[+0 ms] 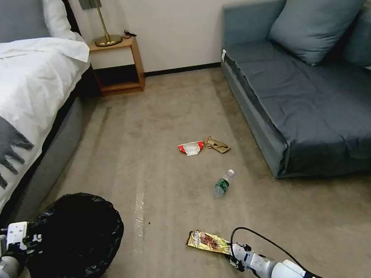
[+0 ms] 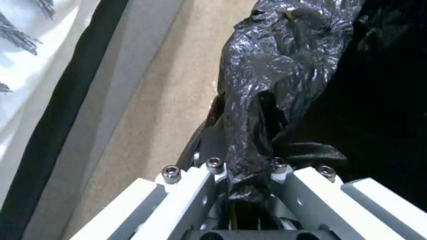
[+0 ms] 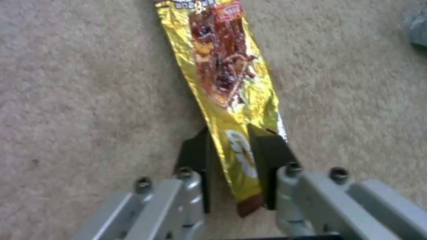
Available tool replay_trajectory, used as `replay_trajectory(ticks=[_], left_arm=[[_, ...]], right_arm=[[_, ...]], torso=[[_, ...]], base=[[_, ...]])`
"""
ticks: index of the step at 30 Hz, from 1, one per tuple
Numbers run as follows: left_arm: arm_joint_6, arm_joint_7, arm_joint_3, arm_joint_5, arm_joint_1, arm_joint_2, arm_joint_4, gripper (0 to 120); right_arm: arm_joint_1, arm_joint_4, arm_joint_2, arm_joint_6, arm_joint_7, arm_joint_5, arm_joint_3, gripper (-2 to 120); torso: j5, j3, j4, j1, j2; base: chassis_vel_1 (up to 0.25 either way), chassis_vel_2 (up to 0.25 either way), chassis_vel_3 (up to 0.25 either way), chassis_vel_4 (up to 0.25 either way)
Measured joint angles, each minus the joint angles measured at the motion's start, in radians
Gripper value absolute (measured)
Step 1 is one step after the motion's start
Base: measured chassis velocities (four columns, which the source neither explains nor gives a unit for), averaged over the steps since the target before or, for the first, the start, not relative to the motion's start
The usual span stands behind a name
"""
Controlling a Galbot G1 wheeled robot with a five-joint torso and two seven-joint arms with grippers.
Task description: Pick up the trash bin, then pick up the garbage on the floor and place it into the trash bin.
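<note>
My left claw (image 1: 34,240) is squeezed tight on the rim of the trash bin (image 1: 74,242). In my left wrist view the crinkly black bag (image 2: 262,100) is bunched up and pinched between my left claw's (image 2: 249,186) fingers. The bin is round and black, and it sits just past that claw, on the side toward my right arm. The bed (image 1: 11,98) is on the other side of that claw, close by.

My right claw (image 1: 233,255) is low, down by the carpet (image 1: 147,125). Its two black pads (image 3: 271,156) sit on each side of the yellow-gold snack wrapper (image 3: 227,83). In my right wrist view the near end of the wrapper is between the pads of my right claw (image 3: 233,166), and the pads are still closing on it. The rest of the wrapper (image 1: 207,242) stretches away from the claw, and I cannot tell if it is flat on the carpet.

Farther out past my right claw lies the clear bottle (image 1: 223,183) with a green label and white cap, on its side. Past that, well apart from both claws, the red-and-white packet (image 1: 191,148) and the tan crumpled paper (image 1: 217,145) lie just beside each other. The blue sofa (image 1: 316,90) is off to the right of them.
</note>
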Motion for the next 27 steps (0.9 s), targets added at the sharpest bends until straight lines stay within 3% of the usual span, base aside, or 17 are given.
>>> replay_trajectory(ticks=[4, 13, 16, 19, 20, 23, 25, 27], left_arm=[[0.000, 0.001, 0.000, -0.007, 0.002, -0.002, -0.002, 3], [0.000, 0.002, -0.002, -0.014, 0.002, -0.002, -0.008, 3], [0.000, 0.002, -0.002, -0.020, 0.002, -0.006, -0.009, 3], [0.000, 0.001, -0.002, -0.027, 0.002, -0.014, -0.010, 3], [0.000, 0.001, -0.002, -0.027, 0.002, -0.014, -0.010, 3], [0.000, -0.006, 0.005, -0.036, -0.001, -0.019, -0.012, 3], [0.000, -0.008, 0.008, -0.037, -0.002, -0.021, -0.013, 3], [0.000, -0.010, 0.013, -0.039, 0.000, -0.026, -0.022, 3]], right_arm=[[-0.005, -0.002, 0.003, 0.002, 0.002, -0.001, 0.003, 1], [-0.018, 0.012, 0.012, 0.005, 0.011, 0.019, 0.033, 0], [-0.038, 0.099, 0.010, -0.007, 0.023, 0.102, 0.068, 0], [-0.057, 0.288, -0.006, -0.051, 0.044, 0.287, 0.114, 0], [-0.057, 0.288, -0.006, -0.051, 0.044, 0.287, 0.114, 0], [-0.049, 0.472, -0.013, -0.092, 0.073, 0.493, 0.115, 0], [-0.042, 0.514, -0.012, -0.094, 0.076, 0.539, 0.105, 0], [-0.003, 0.599, 0.004, -0.044, 0.082, 0.693, 0.044, 0]], torso=[[-0.0001, 0.000, 0.0000, 0.000, 0.000], [0.0000, 0.000, -0.0001, 0.000, 0.000], [0.0000, 0.000, -0.0001, 0.000, 0.000], [-0.0003, 0.000, 0.0001, 0.000, 0.000], [-0.0003, 0.000, 0.0001, 0.000, 0.000], [-0.0003, 0.000, -0.0001, 0.000, 0.000], [-0.0003, 0.000, 0.0000, 0.000, 0.000], [-0.0003, 0.000, -0.0001, 0.000, 0.000]], base=[[0.000, 0.000, 0.000, 0.000], [0.000, 0.000, 0.000, 0.000], [0.000, 0.000, 0.000, 0.000], [0.000, 0.000, 0.000, 0.000], [0.000, 0.000, 0.000, 0.000], [0.000, 0.000, 0.000, 0.000], [0.000, 0.000, 0.000, 0.000], [0.000, 0.000, 0.000, 0.000]])
